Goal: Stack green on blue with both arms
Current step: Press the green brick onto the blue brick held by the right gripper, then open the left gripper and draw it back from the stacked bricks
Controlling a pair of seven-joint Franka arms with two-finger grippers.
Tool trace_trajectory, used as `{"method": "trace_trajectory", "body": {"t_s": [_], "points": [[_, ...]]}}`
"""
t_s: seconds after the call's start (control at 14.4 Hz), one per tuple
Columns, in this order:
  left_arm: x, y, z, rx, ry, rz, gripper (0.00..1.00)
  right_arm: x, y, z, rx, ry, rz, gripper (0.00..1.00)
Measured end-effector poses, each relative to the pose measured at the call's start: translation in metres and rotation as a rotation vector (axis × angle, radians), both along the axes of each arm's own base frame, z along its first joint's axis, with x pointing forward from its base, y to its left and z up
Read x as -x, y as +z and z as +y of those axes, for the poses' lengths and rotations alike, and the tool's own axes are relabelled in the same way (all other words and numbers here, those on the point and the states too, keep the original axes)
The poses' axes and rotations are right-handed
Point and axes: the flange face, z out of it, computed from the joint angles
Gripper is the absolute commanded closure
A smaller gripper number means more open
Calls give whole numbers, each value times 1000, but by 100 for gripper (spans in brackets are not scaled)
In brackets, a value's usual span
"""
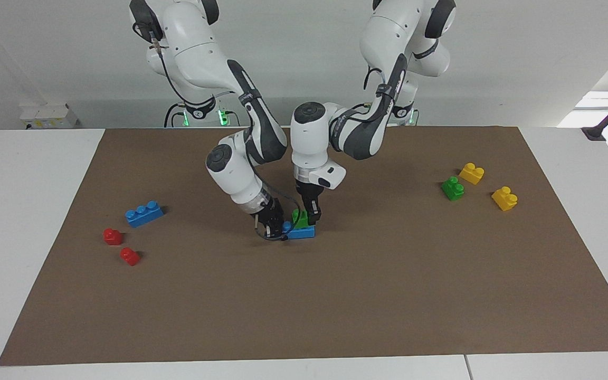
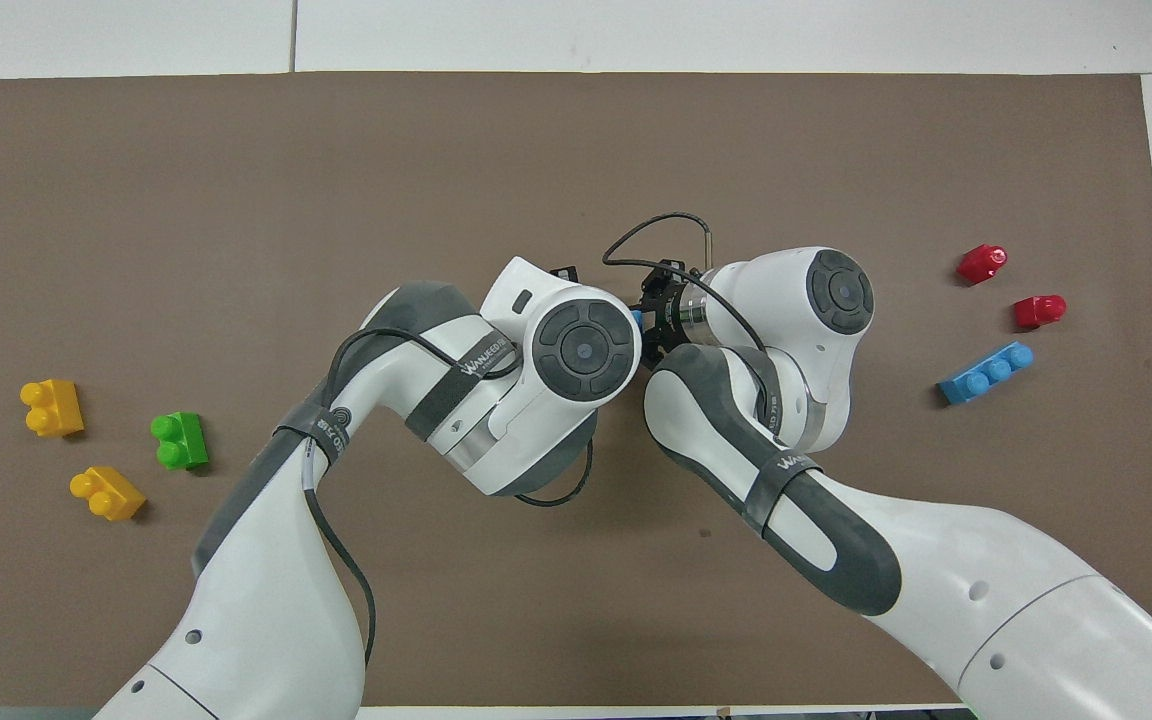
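A long blue brick (image 1: 301, 232) lies at the middle of the brown mat (image 1: 335, 295). A green brick (image 1: 299, 217) sits on it, tilted. My left gripper (image 1: 312, 217) comes straight down and is shut on the green brick. My right gripper (image 1: 277, 229) comes in low and slanted, and is shut on the end of the blue brick toward the right arm's end of the table. In the overhead view the left arm's wrist (image 2: 582, 350) hides both bricks, except a sliver of blue (image 2: 636, 318).
A second blue brick (image 1: 144, 213) and two red bricks (image 1: 113, 236) (image 1: 130, 256) lie toward the right arm's end. A second green brick (image 1: 453, 188) and two yellow bricks (image 1: 471, 173) (image 1: 504, 198) lie toward the left arm's end.
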Motion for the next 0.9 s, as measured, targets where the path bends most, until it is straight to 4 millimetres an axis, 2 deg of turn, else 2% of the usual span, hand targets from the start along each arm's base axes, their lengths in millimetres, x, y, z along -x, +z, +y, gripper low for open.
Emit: {"method": "trace_trajectory", "body": {"t_s": [0.28,0.35,0.42,0.63,0.9], "points": [[0,-6,0,-3,-8,-6,100,0,0,0,0,0,0,100],[1,-8,0,-7,-18,-14,67,0,0,0,0,0,0,100],[3,-12,-1,-15,-41,-29,1,0,0,0,0,1,0,100],[7,-22,2,-45,-125,-38,0,0,0,0,0,1,-1,100],[9,-33,6,-59,-147,-26,0,0,0,-1,0,0,-1,100]]}}
